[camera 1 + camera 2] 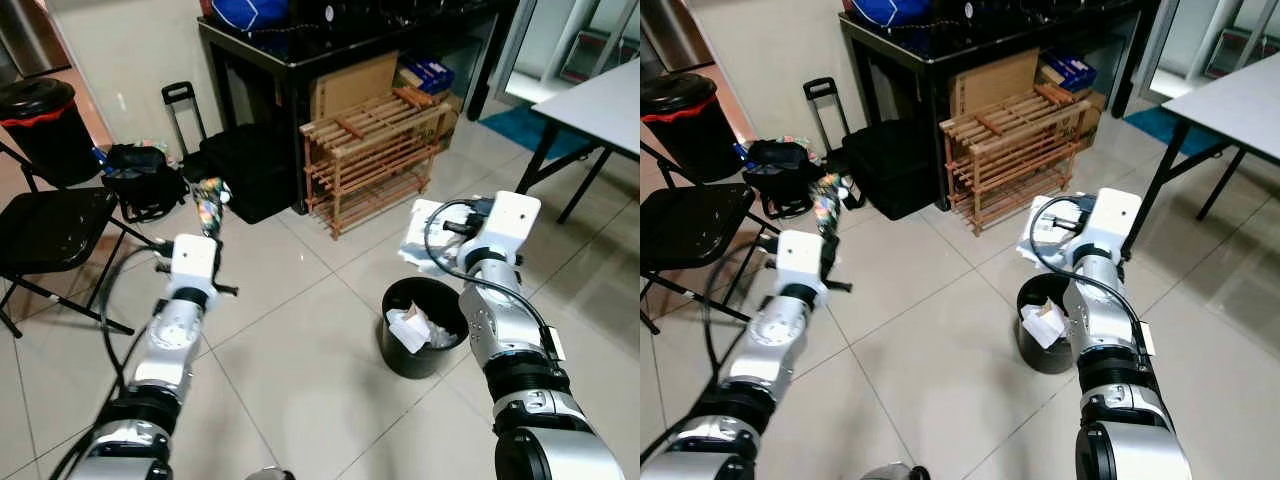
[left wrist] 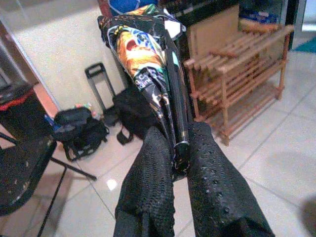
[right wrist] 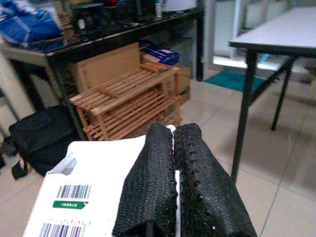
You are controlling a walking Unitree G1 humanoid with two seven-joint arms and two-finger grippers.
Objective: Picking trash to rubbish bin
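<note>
Trash is being carried in both grippers, with neither piece yet binned. Starting at about nine o'clock in the left eye view, a black folding chair [image 1: 55, 232] is standing on the tile floor [image 1: 290, 330], and a lidded black bin [image 1: 42, 125] with a red liner edge is sitting at ten o'clock beyond it. The left gripper [image 2: 174, 148] is reaching toward eleven o'clock, its two black fingers [image 2: 148, 177] pinching together on a colourful snack wrapper [image 2: 145, 54] that is sticking up above them. Behind it, a black bag [image 1: 140, 175] is lying against the wall, and a wooden rack [image 1: 375, 150] is standing at twelve o'clock under a dark table [image 1: 330, 45].

At about four o'clock, a small open black rubbish bin [image 1: 420, 330] is resting on the tiles with crumpled white paper already inside. The right gripper [image 3: 174, 148] is hanging just beyond the bin's far rim, fingers clamped on a white barcode-labelled package [image 3: 84, 192].

The likely risk is on the right: the flat package is sitting past the rim, so letting go there would probably drop it onto the floor behind the bin. The wrapper is being held only by its lower edge and is well apart from the bin; a quick swing could let it slip free.
</note>
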